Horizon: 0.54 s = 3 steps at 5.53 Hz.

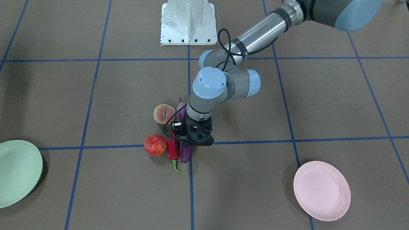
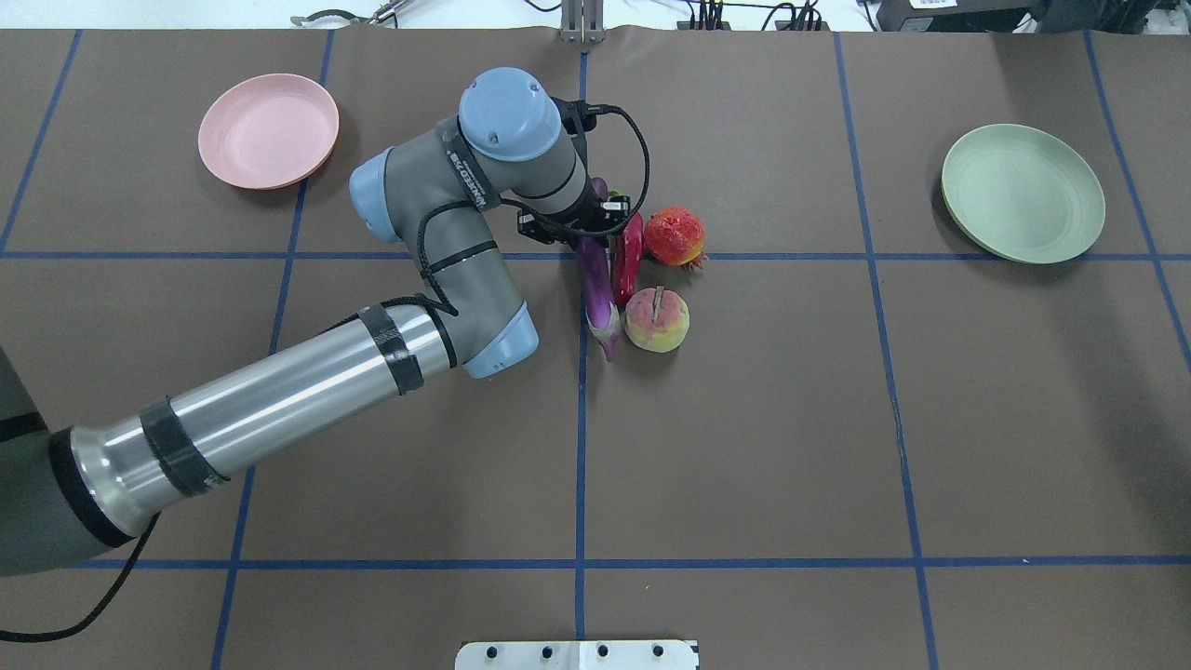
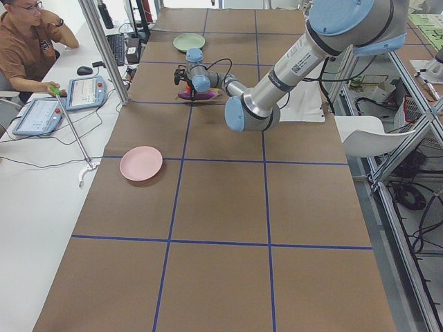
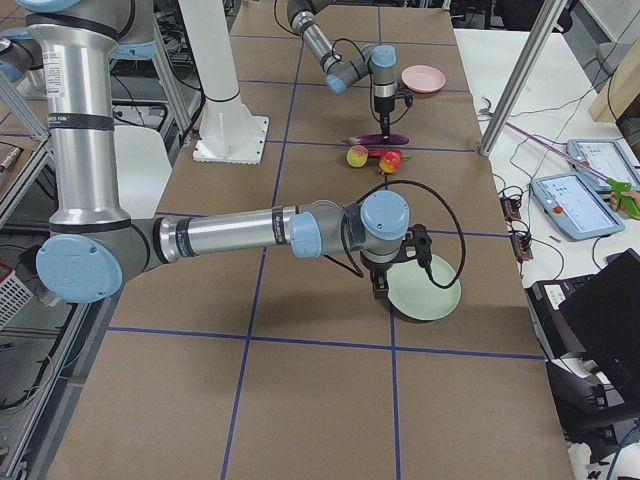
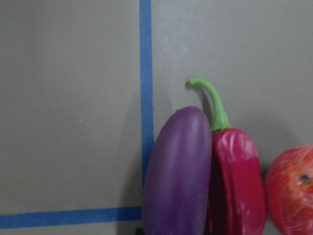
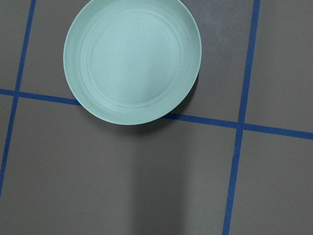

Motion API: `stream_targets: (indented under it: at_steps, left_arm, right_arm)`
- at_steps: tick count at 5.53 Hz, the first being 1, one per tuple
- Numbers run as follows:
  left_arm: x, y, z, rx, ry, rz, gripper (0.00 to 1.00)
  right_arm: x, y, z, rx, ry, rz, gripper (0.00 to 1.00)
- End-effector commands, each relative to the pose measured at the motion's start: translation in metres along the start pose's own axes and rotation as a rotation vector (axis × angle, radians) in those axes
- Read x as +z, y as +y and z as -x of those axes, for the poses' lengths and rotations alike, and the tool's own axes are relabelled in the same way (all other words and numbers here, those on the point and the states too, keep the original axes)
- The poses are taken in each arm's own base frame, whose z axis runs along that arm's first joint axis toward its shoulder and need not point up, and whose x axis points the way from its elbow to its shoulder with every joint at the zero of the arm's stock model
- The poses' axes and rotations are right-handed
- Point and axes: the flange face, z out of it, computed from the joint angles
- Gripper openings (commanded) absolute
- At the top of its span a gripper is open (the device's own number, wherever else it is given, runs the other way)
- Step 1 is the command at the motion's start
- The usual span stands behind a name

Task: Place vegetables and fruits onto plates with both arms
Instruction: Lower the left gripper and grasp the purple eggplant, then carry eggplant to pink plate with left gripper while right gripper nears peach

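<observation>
The purple eggplant (image 1: 186,153) and the red chili (image 1: 173,150) lie side by side on the table. The pomegranate (image 1: 155,145) and the peach (image 1: 164,113) lie right beside them. My left gripper (image 1: 191,137) is low over the middle of the eggplant (image 2: 595,288) and chili (image 2: 628,256). Its fingers are hidden under the wrist, so I cannot tell whether it is open or shut. The left wrist view shows the eggplant's tip (image 5: 178,171) and the chili (image 5: 237,181) close up. My right gripper (image 4: 383,290) hovers by the mint plate (image 6: 132,61). I cannot tell its state.
The pink plate (image 2: 268,130) sits bare at the far left of the overhead view. The mint plate (image 2: 1023,206) sits bare at the far right. The white mounting base (image 1: 188,22) stands at the robot's side. Blue tape lines cross the brown table.
</observation>
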Motion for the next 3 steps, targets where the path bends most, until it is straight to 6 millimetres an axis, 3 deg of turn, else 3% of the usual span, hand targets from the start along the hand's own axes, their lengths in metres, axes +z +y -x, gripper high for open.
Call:
stream_targets:
  at_steps: [1, 2, 3]
  left_arm:
    - [-0.061, -0.034, 0.063, -0.065, 0.003, 0.020, 0.00]
    - [-0.092, -0.052, 0.113, -0.105, 0.018, 0.019, 0.00]
    - [-0.102, -0.041, 0.166, -0.133, -0.006, 0.004, 0.00]
  right_arm:
    - [0.015, -0.024, 0.087, 0.040, -0.035, 0.013, 0.99]
    - [0.037, -0.037, 0.127, 0.020, 0.000, 0.011, 0.99]
    - [0.069, -0.046, 0.169, 0.041, 0.058, -0.004, 0.99]
